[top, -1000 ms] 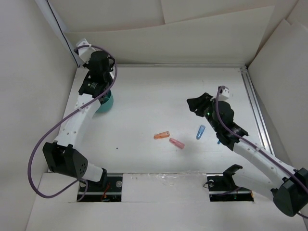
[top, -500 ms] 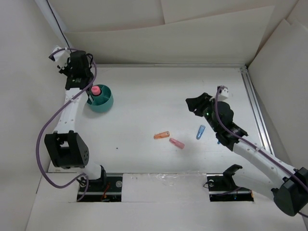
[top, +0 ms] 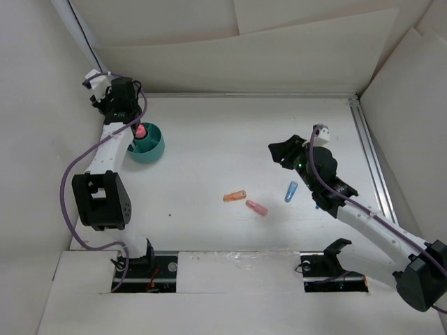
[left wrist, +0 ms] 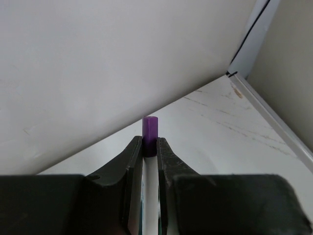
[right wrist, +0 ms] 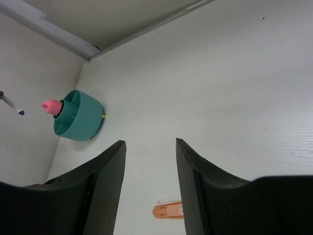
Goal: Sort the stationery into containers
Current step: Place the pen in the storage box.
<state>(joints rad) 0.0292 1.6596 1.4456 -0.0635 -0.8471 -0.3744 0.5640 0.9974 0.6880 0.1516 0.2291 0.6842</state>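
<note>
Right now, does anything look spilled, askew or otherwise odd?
Nothing spilled or damaged. The teal cup stands upright, a pink-topped piece poking above its rim. An orange piece, a pink piece and a light-blue piece lie loose mid-table, unsorted.

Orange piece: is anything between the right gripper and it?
Nothing visible. The right gripper hangs open above bare table. The orange piece lies uncovered on its near-left side, with the pink piece beside it, not touching, off the direct line.

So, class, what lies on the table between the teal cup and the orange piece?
Nothing: in the top view, the table between the teal cup and the orange piece is bare.
</note>
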